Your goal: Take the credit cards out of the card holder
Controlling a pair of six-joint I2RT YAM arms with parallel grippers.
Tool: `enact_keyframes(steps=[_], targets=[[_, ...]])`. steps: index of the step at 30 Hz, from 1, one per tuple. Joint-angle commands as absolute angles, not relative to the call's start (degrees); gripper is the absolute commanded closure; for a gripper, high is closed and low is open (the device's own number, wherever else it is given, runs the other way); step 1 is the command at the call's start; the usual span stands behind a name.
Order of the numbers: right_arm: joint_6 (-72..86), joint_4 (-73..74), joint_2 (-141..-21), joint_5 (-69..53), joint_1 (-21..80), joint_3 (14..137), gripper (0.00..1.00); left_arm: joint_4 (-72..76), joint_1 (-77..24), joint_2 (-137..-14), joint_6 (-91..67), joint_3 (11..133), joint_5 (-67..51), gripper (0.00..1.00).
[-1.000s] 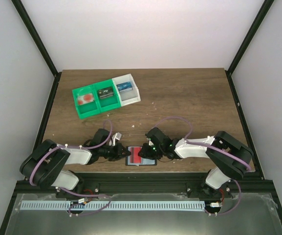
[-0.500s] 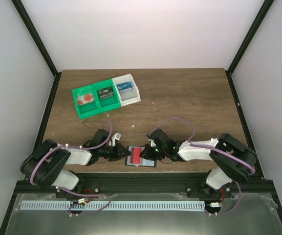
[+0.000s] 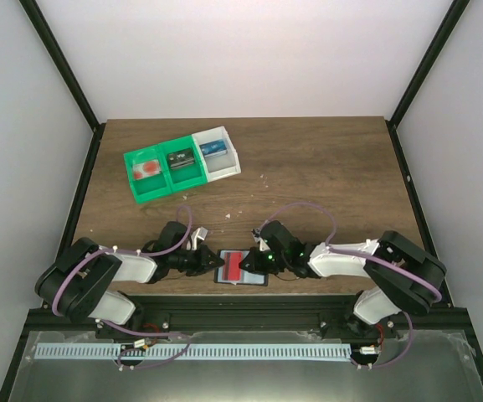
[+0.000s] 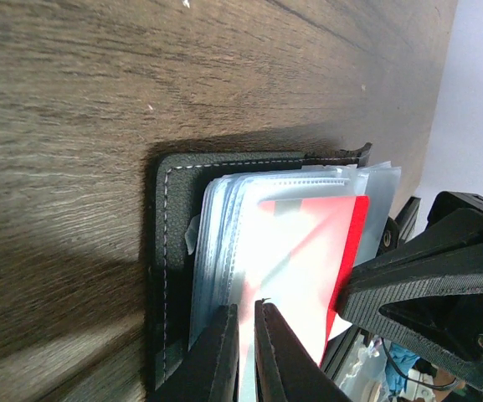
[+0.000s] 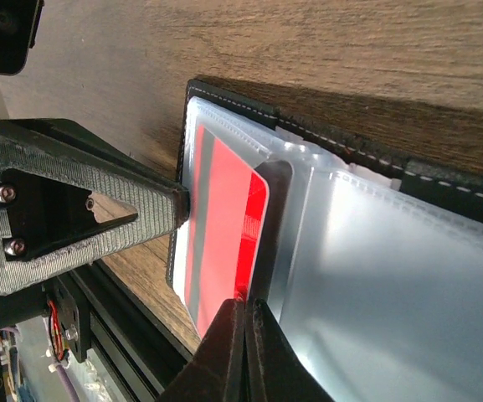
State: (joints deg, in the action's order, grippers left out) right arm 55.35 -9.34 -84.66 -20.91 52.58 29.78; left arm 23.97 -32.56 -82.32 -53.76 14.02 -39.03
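One second has changed little. The right arm has stretched outward, and the right claw (image 5: 247,306) has crept a touch away from the left edge of the card holder (image 3: 254,280). The red card (image 5: 220,234) shows about as much as it did. I judge the pull has only just begun (the card is partly out of its sleeve, not free). That claw is pinched shut on the card's edge. The left claw (image 4: 245,310) is nearly closed and clamps the holder's clear sleeves (image 4: 216,226), pinning the holder flat at the near edge of the tabletop (image 3: 325,167). Whether those sleeves hide more cards is unclear.

Well beyond the holder, to its far left, stands the tray (image 3: 153,197). Its three compartments hold a pale card (image 3: 146,169) with a red blot, a black item (image 3: 180,158) and a blue item (image 3: 213,150).
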Motion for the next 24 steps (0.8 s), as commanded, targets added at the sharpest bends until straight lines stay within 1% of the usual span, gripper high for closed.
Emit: enact_keyframes(steps=[1,11,24], targets=[[55.07,-10.33,-83.01,-21.77,52.22,28.52,0.99,23.07,-32.49,-83.62,-53.54,12.57,-36.92,0.91],[54.44,-9.50,-80.95,-21.27,51.59,27.49,0.99,25.20,-32.45,-83.96,-54.56,11.54,-36.48,0.91],[55.07,-9.33,-79.47,-20.44,51.09,25.98,1.00,23.96,-32.46,-83.56,-54.08,11.15,-35.67,0.91]])
